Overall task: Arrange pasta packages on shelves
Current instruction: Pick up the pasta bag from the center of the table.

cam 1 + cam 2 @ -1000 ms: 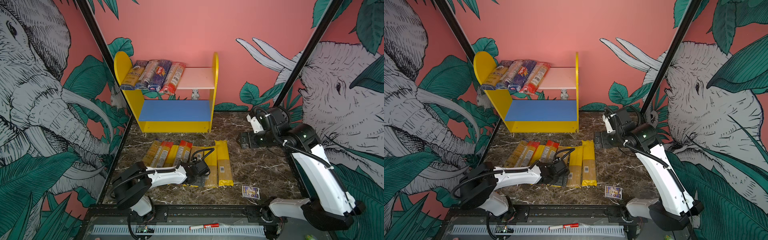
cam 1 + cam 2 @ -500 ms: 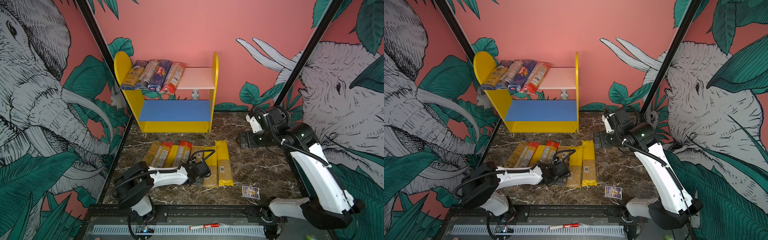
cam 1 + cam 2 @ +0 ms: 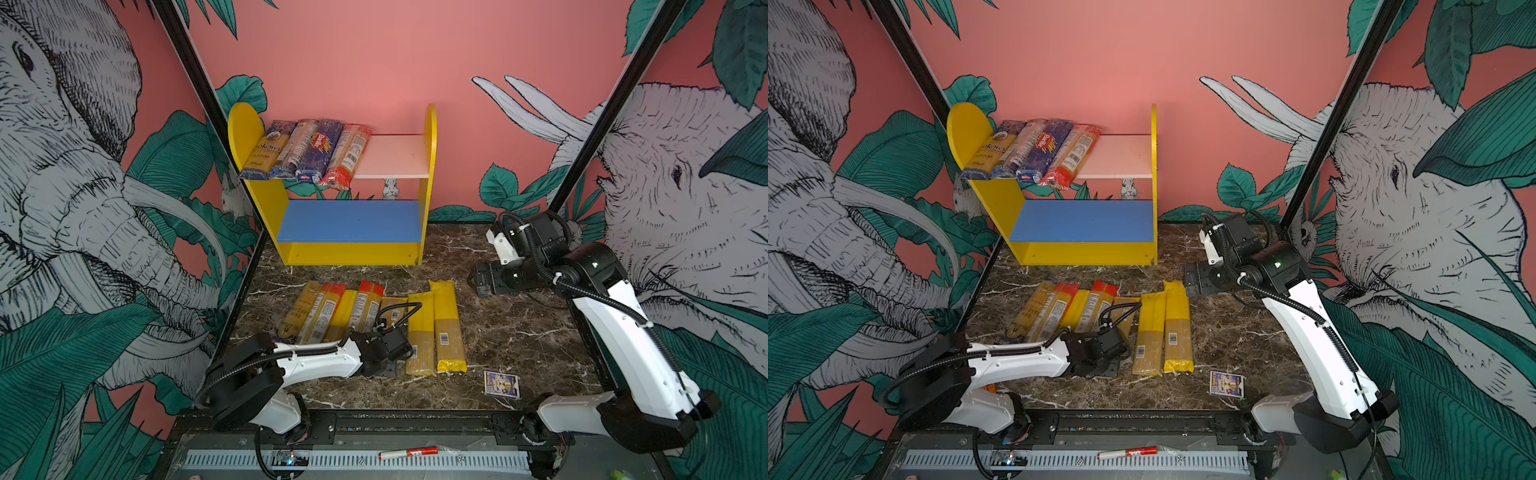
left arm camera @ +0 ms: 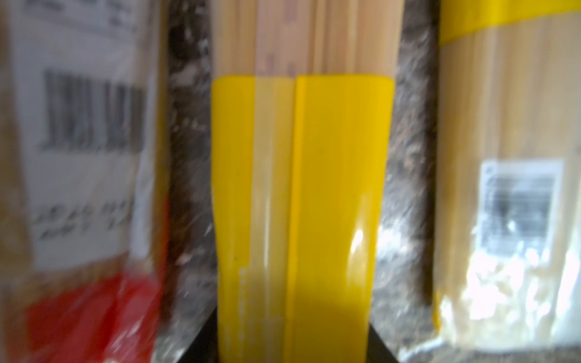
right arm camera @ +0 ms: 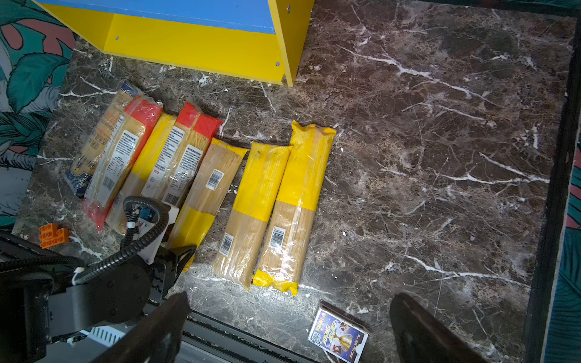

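Observation:
The yellow shelves (image 3: 345,254) stand at the back, and several pasta packages (image 3: 307,149) lie side by side on the left of the pale pink upper board (image 3: 392,156). The blue lower board (image 3: 349,220) is bare. Several more packages (image 3: 432,328) lie in a row on the marble floor. My left gripper (image 4: 292,345) is low at the near end of that row, shut on the yellow end of one package (image 4: 298,188), with a dark finger (image 4: 201,345) against each side. My right gripper (image 5: 289,314) hovers open to the right of the shelves, holding nothing.
A small purple-blue card box (image 3: 501,384) lies on the floor right of the row. An orange toy block (image 5: 53,234) sits by the left arm. A red marker (image 3: 409,452) rests on the front rail. Painted walls close in both sides.
My left gripper has gone from wide open to shut on the yellow package at the near end of the row. The right arm has barely shifted.

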